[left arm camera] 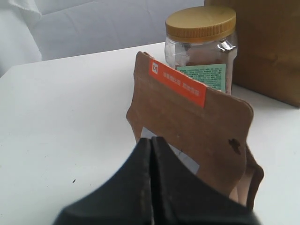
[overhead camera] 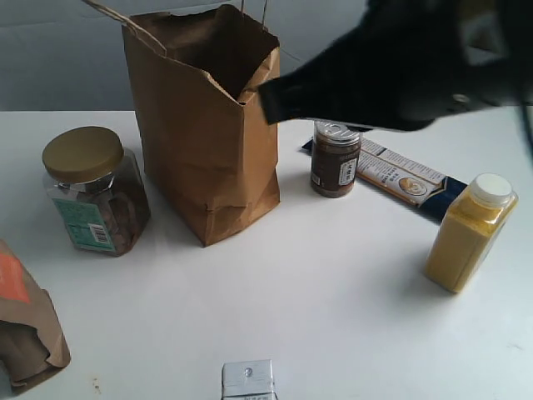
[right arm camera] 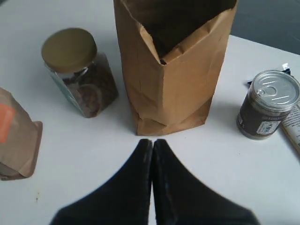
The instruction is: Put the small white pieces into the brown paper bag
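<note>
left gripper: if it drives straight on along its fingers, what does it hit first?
Most likely the small pouch with the orange label. In the left wrist view the shut left gripper points at the pouch's face, with the jar behind it. How much gap remains is hard to judge from this view.

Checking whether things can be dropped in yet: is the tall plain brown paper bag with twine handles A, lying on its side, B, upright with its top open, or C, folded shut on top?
B: the tall plain brown paper bag stands upright on the white table, its dark inside showing through the open top.
</note>
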Motion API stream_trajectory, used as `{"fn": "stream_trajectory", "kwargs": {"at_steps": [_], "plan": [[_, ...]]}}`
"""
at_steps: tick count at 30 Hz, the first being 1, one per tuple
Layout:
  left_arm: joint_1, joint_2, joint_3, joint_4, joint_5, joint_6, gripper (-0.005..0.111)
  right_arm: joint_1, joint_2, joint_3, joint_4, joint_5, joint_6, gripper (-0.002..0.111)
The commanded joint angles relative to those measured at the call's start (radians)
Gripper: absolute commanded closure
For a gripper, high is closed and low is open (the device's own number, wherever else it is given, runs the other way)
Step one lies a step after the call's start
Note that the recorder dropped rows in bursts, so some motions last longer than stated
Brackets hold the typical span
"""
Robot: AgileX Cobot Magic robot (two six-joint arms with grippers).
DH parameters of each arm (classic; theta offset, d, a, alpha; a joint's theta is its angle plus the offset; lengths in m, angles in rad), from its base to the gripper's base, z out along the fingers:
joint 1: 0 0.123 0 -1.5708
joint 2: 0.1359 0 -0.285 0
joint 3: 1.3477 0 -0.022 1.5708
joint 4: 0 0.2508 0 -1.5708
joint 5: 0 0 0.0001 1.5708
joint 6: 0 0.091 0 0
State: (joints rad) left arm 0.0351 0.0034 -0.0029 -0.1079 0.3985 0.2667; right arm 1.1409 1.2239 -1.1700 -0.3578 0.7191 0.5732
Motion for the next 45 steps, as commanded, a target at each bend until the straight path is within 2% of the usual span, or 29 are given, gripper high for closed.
{"fn": "stream_trajectory", "kwargs": {"at_steps": [1, 10, 20, 23, 27, 33, 41, 45], "plan": [[-0.004, -0.003, 0.003, -0.009, -0.006, -0.002, 0.107, 0.009, -0.196, 0.182, -0.056, -0.055, 0.088, 0.108], [-0.004, -0.003, 0.003, -0.009, -0.006, -0.002, 0.107, 0.009, -0.489, 0.468, -0.061, -0.046, 0.149, 0.108], [-0.004, -0.003, 0.003, -0.009, -0.006, -0.002, 0.107, -0.007, -0.722, 0.655, -0.179, -0.052, 0.298, 0.108], [-0.004, -0.003, 0.003, -0.009, -0.006, -0.002, 0.107, -0.077, -0.790, 0.696, -0.098, -0.079, 0.206, 0.108], [-0.004, -0.003, 0.003, -0.009, -0.006, -0.002, 0.107, -0.259, -0.872, 0.773, 0.023, -0.187, 0.052, 0.108], [-0.004, -0.003, 0.003, -0.009, -0.006, -0.002, 0.107, -0.502, -0.973, 0.907, 0.180, -0.328, -0.054, 0.108], [-0.004, -0.003, 0.003, -0.009, -0.006, -0.002, 0.107, -0.714, -1.124, 1.088, 0.327, -0.542, -0.312, 0.108], [-0.004, -0.003, 0.003, -0.009, -0.006, -0.002, 0.107, -0.773, -1.215, 1.146, 0.382, -0.546, -0.448, 0.108]]}}
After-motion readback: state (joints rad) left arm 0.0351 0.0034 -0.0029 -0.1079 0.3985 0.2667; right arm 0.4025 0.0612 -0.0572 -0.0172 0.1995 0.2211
